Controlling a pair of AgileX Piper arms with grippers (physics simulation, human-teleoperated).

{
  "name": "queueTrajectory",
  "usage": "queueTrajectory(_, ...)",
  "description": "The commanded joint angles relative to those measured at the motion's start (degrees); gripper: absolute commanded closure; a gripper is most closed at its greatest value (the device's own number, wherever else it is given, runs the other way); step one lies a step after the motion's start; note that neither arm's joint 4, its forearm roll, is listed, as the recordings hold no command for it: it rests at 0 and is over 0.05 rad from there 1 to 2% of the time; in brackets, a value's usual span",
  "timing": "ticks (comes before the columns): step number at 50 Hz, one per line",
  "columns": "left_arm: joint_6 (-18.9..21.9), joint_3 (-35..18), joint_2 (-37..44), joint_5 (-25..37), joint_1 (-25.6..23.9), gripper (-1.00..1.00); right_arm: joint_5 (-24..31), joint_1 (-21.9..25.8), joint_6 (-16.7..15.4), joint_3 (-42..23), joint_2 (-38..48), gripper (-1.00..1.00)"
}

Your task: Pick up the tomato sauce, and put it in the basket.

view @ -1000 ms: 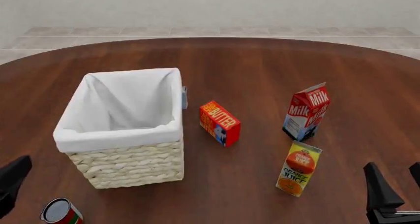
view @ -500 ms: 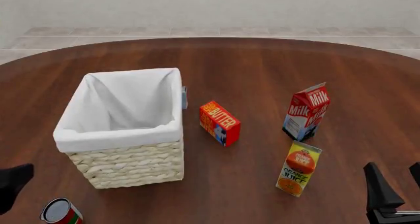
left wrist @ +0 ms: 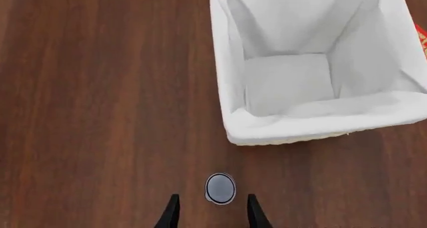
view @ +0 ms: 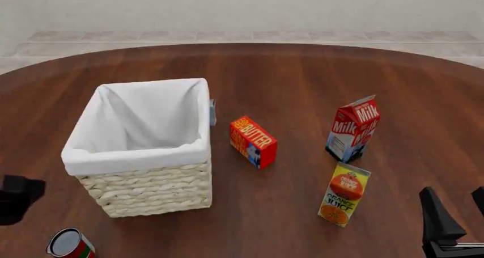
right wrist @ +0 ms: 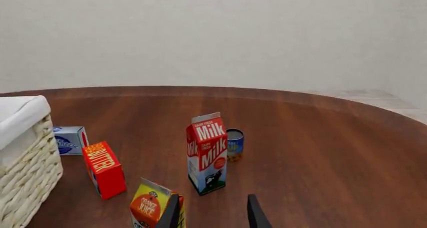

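Cylindrical tomato sauce [left wrist: 220,188], metal top, upright beside woven cloth-lined basket [left wrist: 235,112]; left pincer [left wrist: 212,213] apart above.

Wood table [view: 302,71]; holds basket [view: 144,184]; tomato sauce [view: 69,244]; cartons.

Ahead of you on the worktop [view: 302,76], three packages carry readable print. The red butter box [view: 253,141] shows the word "BUTTER" in yellow capitals along its face; the right wrist view shows the same word running lengthwise. The milk carton [view: 353,129] reads "Milk" in white script on red, printed on two adjoining sides, and the right wrist view shows the word twice on its front. The orange juice carton [view: 344,194] reads "ORANGE JUICE" in green below an orange disc. A small blue and white box [right wrist: 67,140] and a blue can [right wrist: 234,143] bear print too small for you to read.
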Motion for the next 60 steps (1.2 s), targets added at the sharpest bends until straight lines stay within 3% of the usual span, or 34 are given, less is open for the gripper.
queueTrajectory(1, 0.5, 2.1, 2.6, 0.6, 0.8, -1.0, -0.1, -0.1, 0.0, 0.1, 0.0, -1.0)
queueTrajectory(30, -3.2, 5.6, 5.4, 1.2, -0.6, -1.0, -0.1, -0.1, 0.0, 0.1, 0.0, -1.0)
queueTrajectory(36, -1.6, 7.3, 6.3, -0.7, 0.8, -1.0, -0.1, -0.1, 0.0, 0.1, 0.0, -1.0)
queueTrajectory(60, -4.2, 11.6, 7.6, -4.2, -0.8, -1.0, -0.1, -0.1, 0.0, 0.1, 0.0, -1.0)
